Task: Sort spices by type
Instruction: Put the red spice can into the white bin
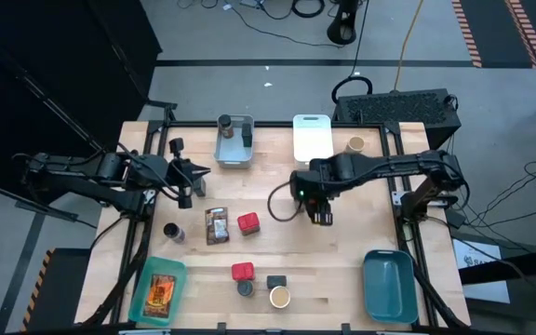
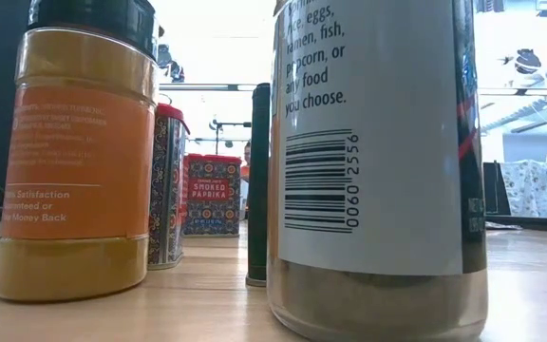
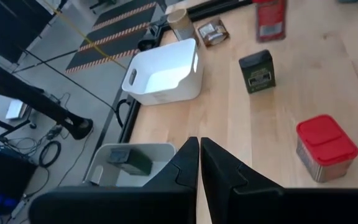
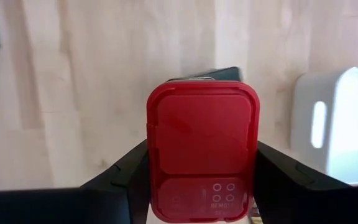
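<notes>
I observe the right end effector (image 1: 322, 216) right of centre in the overhead frame, above the bench (image 1: 342, 261), clamped on a red-lidded tin (image 4: 202, 158) that fills its wrist frame. The left end effector (image 1: 205, 171) sits at upper left, fingers (image 3: 185, 168) pressed together, empty. Another red tin (image 1: 247, 222) stands mid-bench.

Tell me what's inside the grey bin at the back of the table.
The grey bin holds a dark upright jar near its back left corner and a dark rectangular tin by its right wall. The floor between them looks bare; anything beneath them is hidden.
</notes>
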